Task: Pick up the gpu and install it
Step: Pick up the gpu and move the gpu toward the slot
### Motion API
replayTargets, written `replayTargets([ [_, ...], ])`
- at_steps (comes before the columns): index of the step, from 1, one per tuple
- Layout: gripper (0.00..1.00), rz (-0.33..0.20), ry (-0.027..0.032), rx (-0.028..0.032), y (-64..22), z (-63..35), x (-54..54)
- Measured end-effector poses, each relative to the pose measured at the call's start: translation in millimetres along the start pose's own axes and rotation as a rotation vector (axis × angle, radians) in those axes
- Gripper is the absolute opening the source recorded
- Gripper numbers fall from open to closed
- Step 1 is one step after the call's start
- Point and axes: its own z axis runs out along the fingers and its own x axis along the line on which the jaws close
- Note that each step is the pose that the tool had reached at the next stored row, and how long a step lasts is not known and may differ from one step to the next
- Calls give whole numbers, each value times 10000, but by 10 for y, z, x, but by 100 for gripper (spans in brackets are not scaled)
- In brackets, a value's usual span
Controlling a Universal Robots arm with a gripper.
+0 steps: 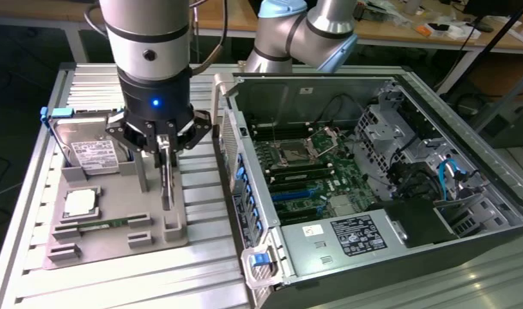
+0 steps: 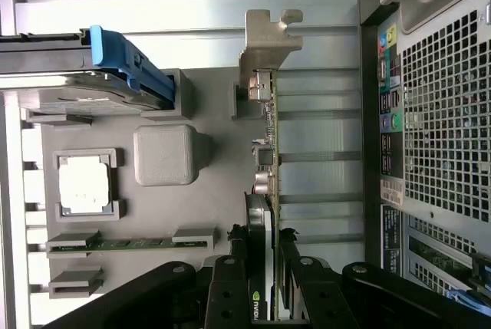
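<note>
Exterior view: gripper (image 1: 164, 153) clamped on gpu (image 1: 166, 188). Card held upright above grey fixture tray (image 1: 107, 241), at 9 o'clock of open computer case (image 1: 321, 90). Grasp judged made; lift evident. Transfer and seating in motherboard (image 1: 300, 187) outstanding.

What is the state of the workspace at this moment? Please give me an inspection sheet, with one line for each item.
surface: ribbed metal table carrying a grey holder tray and an open computer case.
job's things: gpu held in the gripper, lifted above the tray.
clutter: hard drive, processor and memory stick in the tray.
grippers: gripper closed on the gpu from above.
cables: black cables and blue cables inside the case.
surroundings: wooden benches behind the table.
</note>
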Motion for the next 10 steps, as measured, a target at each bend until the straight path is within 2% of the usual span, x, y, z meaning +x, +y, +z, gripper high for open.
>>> replayTargets([
  [6, 27, 0, -1, 5, 8, -189, -2],
  [10, 27, -3, -1, 8, 15, -350, -3],
])
